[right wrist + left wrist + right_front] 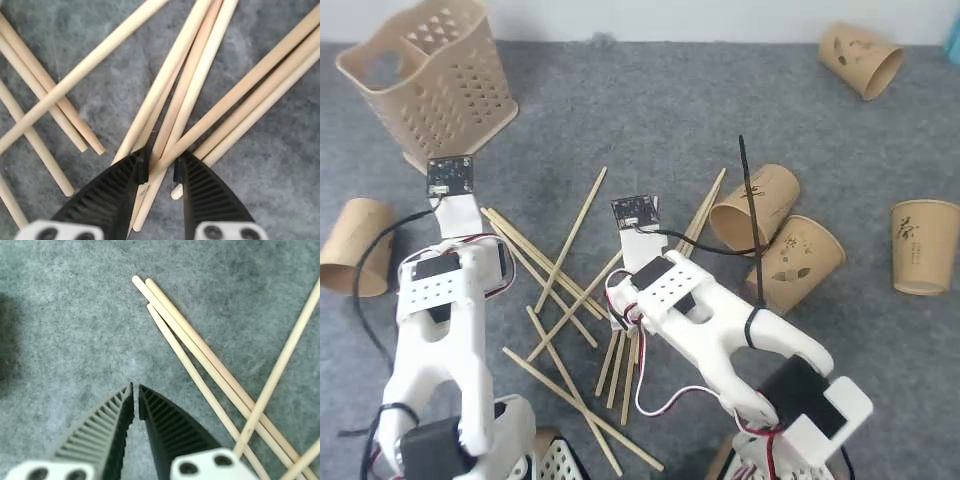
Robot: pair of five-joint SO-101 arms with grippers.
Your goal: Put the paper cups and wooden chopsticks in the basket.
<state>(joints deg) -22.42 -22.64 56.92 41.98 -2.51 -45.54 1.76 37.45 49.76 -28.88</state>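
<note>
Tan basket (440,100) patterned with holes, brown cups (758,207) printed with dark marks, pale chopsticks (572,238), grey table (650,100), white arms (435,340)

white arms (438,345) (720,325), dark, perhaps black pincers (135,386) (160,164)

Grey felt mat (650,110) on table; white wall (720,18) behind.

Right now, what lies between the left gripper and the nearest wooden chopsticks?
Bare grey mat; the left wrist view shows nothing between the left gripper and the wooden chopsticks.
</note>
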